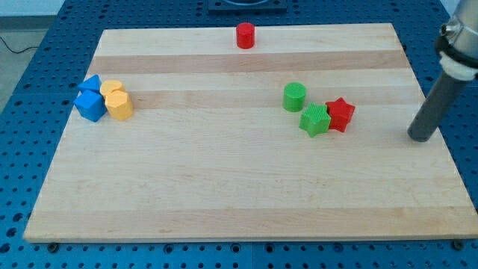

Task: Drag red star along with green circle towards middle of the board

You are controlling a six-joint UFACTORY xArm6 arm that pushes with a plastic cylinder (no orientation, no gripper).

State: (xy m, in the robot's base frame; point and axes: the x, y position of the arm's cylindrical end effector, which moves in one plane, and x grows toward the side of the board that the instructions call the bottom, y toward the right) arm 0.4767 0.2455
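The red star (341, 113) lies at the board's right-centre, touching the green star (315, 119) on its left. The green circle (294, 97) stands just up and left of them, close to the green star. My tip (420, 137) is at the right side of the board, well to the right of the red star and slightly lower, touching no block.
A red cylinder (245, 35) stands near the top edge. At the left, two blue blocks (90, 101) and two yellow blocks (116, 100) are clustered together. The wooden board (224, 194) sits on a blue perforated table.
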